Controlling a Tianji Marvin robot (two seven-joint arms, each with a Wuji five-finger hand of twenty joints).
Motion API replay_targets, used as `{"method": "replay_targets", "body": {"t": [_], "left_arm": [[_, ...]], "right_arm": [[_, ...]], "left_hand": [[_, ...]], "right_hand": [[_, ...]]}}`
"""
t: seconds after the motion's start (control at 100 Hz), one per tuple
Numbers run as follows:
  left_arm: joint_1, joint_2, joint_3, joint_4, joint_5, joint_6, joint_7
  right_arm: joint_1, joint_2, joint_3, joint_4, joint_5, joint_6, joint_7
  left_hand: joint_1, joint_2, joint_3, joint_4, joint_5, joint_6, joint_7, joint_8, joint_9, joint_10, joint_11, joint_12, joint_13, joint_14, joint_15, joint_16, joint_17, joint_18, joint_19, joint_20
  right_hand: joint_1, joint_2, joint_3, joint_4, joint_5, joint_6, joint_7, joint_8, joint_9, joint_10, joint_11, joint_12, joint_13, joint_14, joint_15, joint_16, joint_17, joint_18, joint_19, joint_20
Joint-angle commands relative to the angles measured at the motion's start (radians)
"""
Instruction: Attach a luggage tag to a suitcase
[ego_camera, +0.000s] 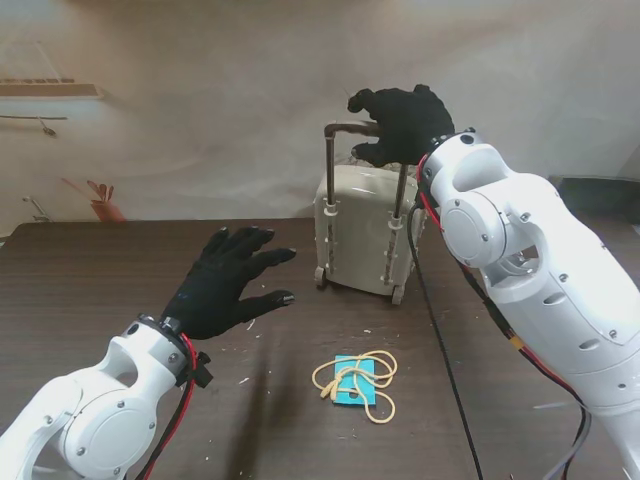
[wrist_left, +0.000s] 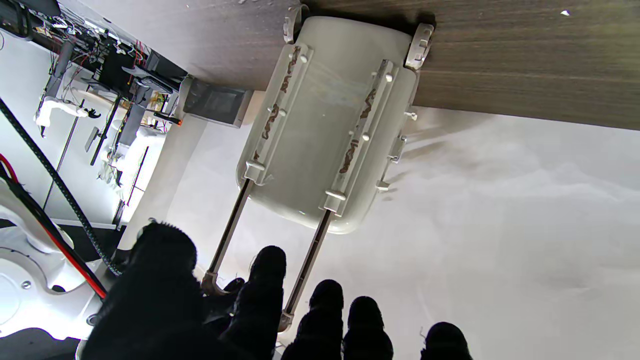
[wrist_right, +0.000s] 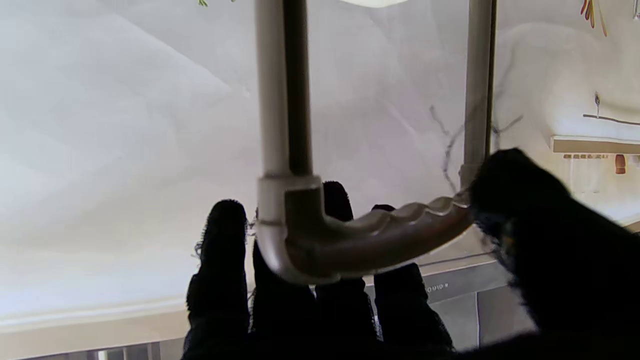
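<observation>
A small beige suitcase (ego_camera: 362, 232) stands upright at the far middle of the dark table (ego_camera: 90, 300), its telescopic handle (ego_camera: 345, 128) pulled out. My right hand (ego_camera: 405, 120) is at the handle's top, fingers over the grip and thumb under it. In the right wrist view the grip (wrist_right: 380, 240) lies between the fingers (wrist_right: 222, 250) and the thumb. A teal luggage tag (ego_camera: 353, 384) with a yellow elastic loop (ego_camera: 380, 362) lies flat on the table, nearer to me than the suitcase. My left hand (ego_camera: 225, 282) hovers open, fingers spread, to the left of the suitcase (wrist_left: 325, 115) and the tag.
A black cable (ego_camera: 440, 340) runs across the table beside my right arm. A pale cloth backdrop hangs behind the suitcase. A wall shelf (ego_camera: 50, 90) sits far left. A dark box (ego_camera: 600, 190) stands at the far right.
</observation>
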Motion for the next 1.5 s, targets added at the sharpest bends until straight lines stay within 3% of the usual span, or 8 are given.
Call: {"method": "replay_targets", "body": {"t": [0.0, 0.27, 0.34, 0.39, 0.62, 0.85, 1.15, 1.49], "left_arm": [[0.004, 0.0, 0.0, -0.008, 0.003, 0.002, -0.011], [0.009, 0.0, 0.0, -0.012, 0.004, 0.0, -0.008], [0.009, 0.0, 0.0, -0.011, 0.004, -0.001, -0.006], [0.009, 0.0, 0.0, -0.011, 0.003, -0.002, -0.005], [0.012, -0.001, -0.004, -0.011, 0.002, -0.007, -0.002], [0.016, -0.002, -0.008, -0.014, 0.0, -0.012, 0.004], [0.016, -0.002, -0.01, -0.014, -0.001, -0.017, 0.005], [0.019, -0.003, -0.015, -0.016, -0.003, -0.023, 0.009]], "right_arm": [[0.002, -0.002, -0.004, 0.009, -0.009, 0.006, 0.016], [-0.001, -0.006, -0.015, 0.021, 0.011, 0.021, -0.001], [-0.002, -0.008, -0.016, 0.028, 0.008, 0.004, -0.021], [-0.003, -0.01, -0.016, 0.033, 0.017, -0.015, -0.039], [-0.001, -0.023, -0.022, 0.055, 0.05, -0.083, -0.129], [0.004, -0.031, -0.034, 0.052, 0.1, -0.11, -0.154], [0.005, -0.053, -0.085, 0.024, 0.144, -0.056, -0.216], [0.029, -0.072, -0.132, -0.006, 0.192, -0.017, -0.252]], "left_hand": [[0.029, 0.009, -0.024, -0.013, 0.019, 0.048, 0.0, -0.003, 0.003, 0.008, 0.007, -0.007, -0.041, -0.003, 0.005, 0.035, -0.018, -0.049, 0.001, 0.008], [0.029, 0.009, -0.024, -0.013, 0.024, 0.05, 0.003, -0.002, 0.007, 0.012, 0.009, -0.006, -0.04, 0.0, 0.01, 0.036, -0.019, -0.048, 0.005, 0.015], [0.031, 0.008, -0.023, -0.013, 0.024, 0.05, 0.003, -0.002, 0.007, 0.011, 0.009, -0.006, -0.039, 0.0, 0.011, 0.037, -0.019, -0.048, 0.006, 0.017], [0.031, 0.008, -0.023, -0.013, 0.024, 0.051, 0.003, -0.002, 0.008, 0.013, 0.01, -0.006, -0.039, 0.0, 0.012, 0.037, -0.019, -0.047, 0.007, 0.018], [0.031, 0.009, -0.024, -0.013, 0.027, 0.05, 0.004, -0.001, 0.01, 0.012, 0.011, -0.006, -0.038, 0.003, 0.017, 0.038, -0.021, -0.035, 0.015, 0.031], [0.033, 0.008, -0.023, -0.013, 0.031, 0.05, 0.005, 0.0, 0.013, 0.014, 0.011, -0.006, -0.037, 0.005, 0.02, 0.038, -0.025, -0.033, 0.026, 0.05], [0.034, 0.009, -0.024, -0.013, 0.031, 0.05, 0.005, 0.0, 0.012, 0.013, 0.011, -0.006, -0.038, 0.003, 0.02, 0.037, -0.027, -0.035, 0.026, 0.06], [0.034, 0.009, -0.023, -0.013, 0.032, 0.05, 0.005, 0.0, 0.012, 0.013, 0.011, -0.007, -0.038, 0.003, 0.019, 0.036, -0.026, -0.035, 0.022, 0.064]], "right_hand": [[0.046, -0.024, 0.065, 0.013, 0.025, 0.014, 0.022, 0.012, 0.049, 0.007, 0.028, 0.018, 0.062, 0.017, 0.026, 0.025, 0.041, 0.027, 0.031, 0.013], [0.198, 0.005, 0.074, 0.022, 0.048, -0.046, 0.085, 0.044, 0.154, -0.029, 0.142, 0.064, 0.282, 0.013, 0.184, 0.118, 0.258, 0.11, 0.225, 0.11], [0.271, -0.007, 0.053, -0.077, 0.088, -0.084, 0.113, 0.06, 0.213, -0.038, 0.169, 0.059, 0.364, 0.003, 0.281, 0.167, 0.338, 0.136, 0.311, 0.179], [0.323, -0.017, 0.045, -0.103, 0.122, -0.126, 0.133, 0.077, 0.242, -0.042, 0.193, 0.081, 0.397, -0.003, 0.361, 0.205, 0.369, 0.145, 0.373, 0.242], [0.468, -0.012, 0.067, -0.105, 0.366, -0.315, 0.241, 0.119, 0.351, -0.064, 0.328, 0.204, 0.508, -0.047, 0.785, 0.304, 0.578, 0.141, 0.668, 0.436], [0.484, -0.063, 0.143, -0.115, 0.708, -0.394, 0.324, 0.359, 0.424, -0.068, 0.403, 0.305, 0.564, -0.088, 1.061, 0.327, 0.78, 0.114, 0.852, 0.421], [0.508, -0.096, 0.227, -0.135, 0.83, -0.392, 0.454, 0.64, 0.411, -0.061, 0.472, 0.375, 0.566, -0.144, 1.142, 0.383, 0.882, 0.074, 0.873, 0.406], [0.515, -0.1, 0.241, -0.139, 0.837, -0.379, 0.456, 0.679, 0.406, -0.056, 0.488, 0.384, 0.566, -0.147, 1.148, 0.39, 0.881, 0.068, 0.873, 0.419]]}}
